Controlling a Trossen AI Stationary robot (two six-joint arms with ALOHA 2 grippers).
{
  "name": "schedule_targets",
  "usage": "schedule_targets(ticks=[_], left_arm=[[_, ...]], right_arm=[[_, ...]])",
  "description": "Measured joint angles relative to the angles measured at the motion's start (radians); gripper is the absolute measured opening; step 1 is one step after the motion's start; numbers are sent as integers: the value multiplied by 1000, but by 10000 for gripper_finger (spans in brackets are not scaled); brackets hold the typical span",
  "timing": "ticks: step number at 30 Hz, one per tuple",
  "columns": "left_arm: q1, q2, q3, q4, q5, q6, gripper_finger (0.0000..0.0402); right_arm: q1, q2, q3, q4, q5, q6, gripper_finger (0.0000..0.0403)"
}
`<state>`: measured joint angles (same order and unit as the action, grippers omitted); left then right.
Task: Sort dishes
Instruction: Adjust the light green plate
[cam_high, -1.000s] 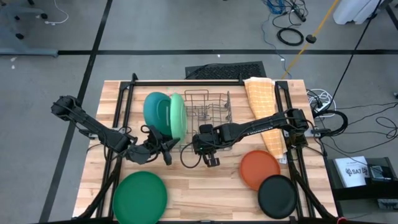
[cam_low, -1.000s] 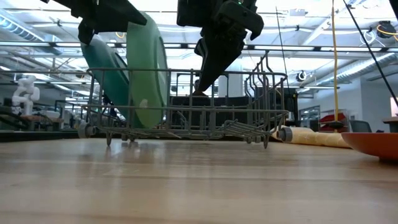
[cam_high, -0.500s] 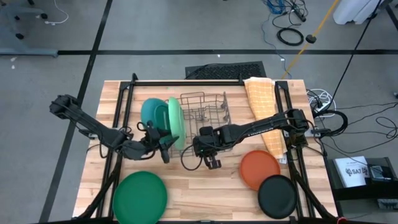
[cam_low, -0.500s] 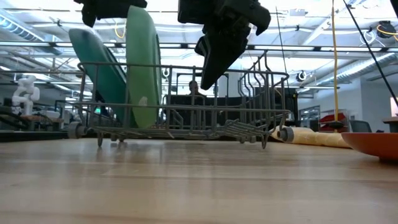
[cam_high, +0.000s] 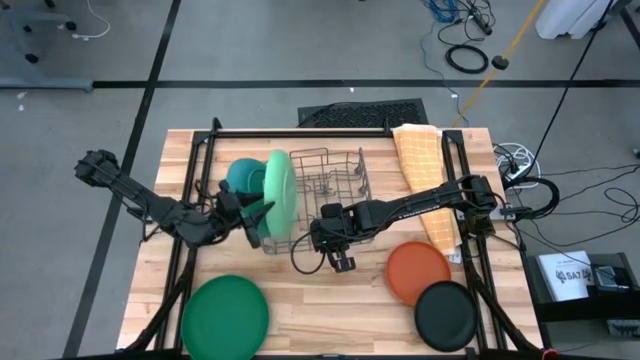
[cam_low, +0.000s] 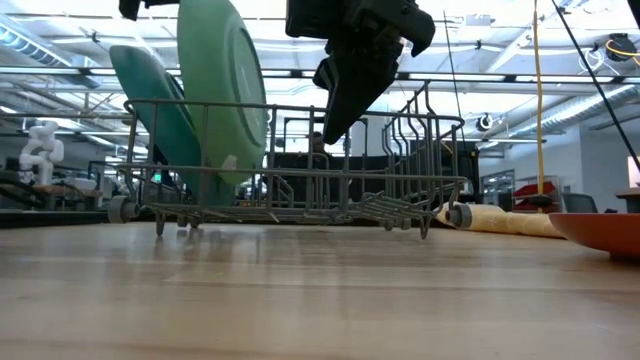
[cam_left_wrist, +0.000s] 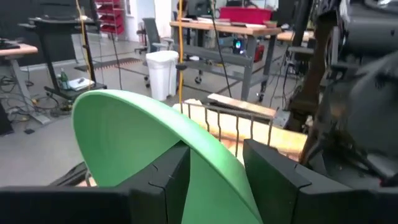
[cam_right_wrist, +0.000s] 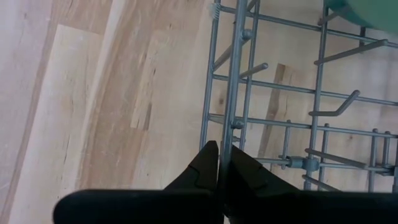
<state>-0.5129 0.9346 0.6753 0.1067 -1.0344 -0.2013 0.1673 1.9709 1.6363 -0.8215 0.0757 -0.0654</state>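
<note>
The left gripper (cam_high: 258, 215), arm raised high above the table (cam_high: 330, 310), straddles the rim of the light green plate (cam_high: 279, 194) with fingers (cam_left_wrist: 166, 180) parted; whether they grip is unclear. The plate stands on edge in the wire rack (cam_high: 330, 190) beside the teal plate (cam_high: 243, 176). The right gripper (cam_high: 341, 260) is clenched on the rack's near rim wire.

Wire rack (cam_high: 320, 195) at table (cam_high: 330, 310) centre, two plates (cam_high: 262, 190) standing in its nine o'clock end, cloth (cam_high: 425, 180) at two o'clock, one plate (cam_high: 226, 315) at seven o'clock, two plates (cam_high: 430, 290) touching at four o'clock.
</note>
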Motion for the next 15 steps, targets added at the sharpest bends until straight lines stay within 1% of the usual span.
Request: schedule_targets(ticks=[3, 8, 11, 15], left_arm=[[0, -5, 2, -67, 1, -21, 160], [2, -1, 2, -228, 1, -201, 160], [2, -1, 2, -242, 1, -232, 160], [0, -11, 2, -225, 7, -208, 160]], right_arm=[[0, 0, 0, 1, 1, -2, 4], [-2, 0, 0, 4, 4, -2, 4], [-2, 0, 0, 3, 5, -2, 4], [-2, 0, 0, 3, 5, -1, 4]])
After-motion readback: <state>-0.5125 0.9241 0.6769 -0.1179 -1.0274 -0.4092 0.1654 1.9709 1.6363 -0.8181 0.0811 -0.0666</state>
